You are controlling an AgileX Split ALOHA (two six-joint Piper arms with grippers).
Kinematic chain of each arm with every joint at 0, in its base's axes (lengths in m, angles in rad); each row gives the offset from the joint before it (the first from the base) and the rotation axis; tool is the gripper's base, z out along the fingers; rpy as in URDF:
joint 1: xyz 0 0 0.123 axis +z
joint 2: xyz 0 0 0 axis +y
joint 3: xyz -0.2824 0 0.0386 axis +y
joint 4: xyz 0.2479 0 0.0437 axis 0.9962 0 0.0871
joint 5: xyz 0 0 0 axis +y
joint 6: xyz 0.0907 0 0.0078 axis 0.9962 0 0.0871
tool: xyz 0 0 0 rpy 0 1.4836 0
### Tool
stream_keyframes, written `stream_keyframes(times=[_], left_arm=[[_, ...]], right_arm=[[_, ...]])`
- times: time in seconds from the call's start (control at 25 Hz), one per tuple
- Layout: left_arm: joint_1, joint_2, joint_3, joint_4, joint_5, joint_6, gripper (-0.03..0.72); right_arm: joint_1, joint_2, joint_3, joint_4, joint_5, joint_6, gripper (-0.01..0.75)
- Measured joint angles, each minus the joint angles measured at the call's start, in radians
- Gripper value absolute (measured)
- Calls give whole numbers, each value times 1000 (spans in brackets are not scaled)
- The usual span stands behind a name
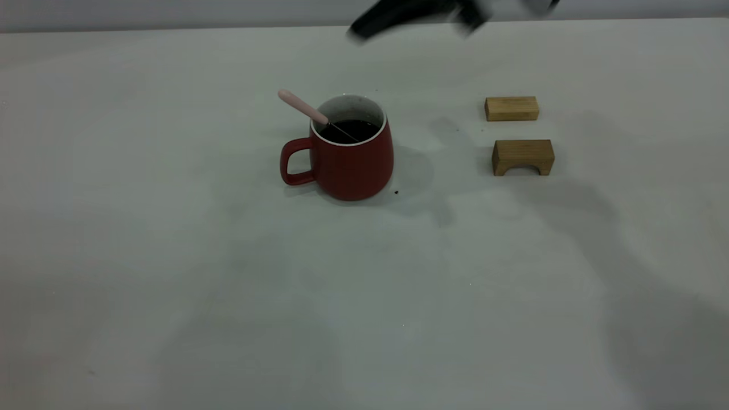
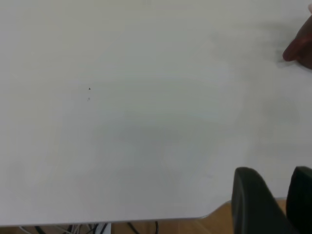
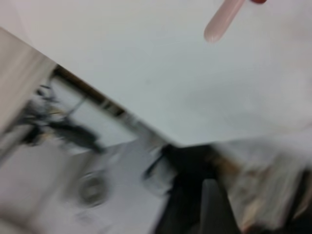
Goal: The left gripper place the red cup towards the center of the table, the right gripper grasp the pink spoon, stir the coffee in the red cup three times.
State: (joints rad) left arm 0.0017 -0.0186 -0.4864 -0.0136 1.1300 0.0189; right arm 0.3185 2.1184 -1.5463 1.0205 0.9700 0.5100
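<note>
The red cup (image 1: 353, 156) stands near the middle of the table (image 1: 171, 256), its handle to the left and dark coffee (image 1: 350, 130) inside. The pink spoon (image 1: 302, 106) leans in the cup, with its bowl in the coffee and its handle sticking up over the rim to the left; nothing holds it. My right gripper (image 1: 370, 24) is a blurred dark shape high above the table's far edge, well clear of the cup. Its wrist view shows the spoon's handle tip (image 3: 222, 19) and the gripper (image 3: 258, 209) open and empty. My left gripper (image 2: 287, 195) hangs partly closed over the table's edge, with a bit of the cup (image 2: 301, 48) far off.
Two tan wooden blocks lie to the right of the cup: a plain one (image 1: 511, 108) farther back and an arched one (image 1: 523, 156) nearer. A small dark speck (image 1: 396, 192) sits by the cup's base.
</note>
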Motion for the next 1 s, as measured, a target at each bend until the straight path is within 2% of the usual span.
stream_keyframes(times=[0.12, 0.24, 0.4, 0.52, 0.64, 0.88, 1.0], left_arm=[[0, 0, 0, 0, 0, 0, 245], [0, 0, 0, 0, 0, 0, 245], [0, 0, 0, 0, 0, -1, 245], [0, 0, 0, 0, 0, -1, 245], [0, 0, 0, 0, 0, -1, 245], [0, 0, 0, 0, 0, -1, 245], [0, 0, 0, 0, 0, -1, 245]], right_arm=[[-1, -144, 0, -184, 51, 0, 518], [-1, -285, 0, -287, 118, -41, 518], [2, -459, 1, -444, 236, -254, 509], [8, -591, 47, -537, 249, -406, 495], [11, -753, 150, -603, 254, -510, 481], [7, -1162, 449, -780, 268, -632, 449], [-55, -1374, 621, -835, 268, -651, 431]])
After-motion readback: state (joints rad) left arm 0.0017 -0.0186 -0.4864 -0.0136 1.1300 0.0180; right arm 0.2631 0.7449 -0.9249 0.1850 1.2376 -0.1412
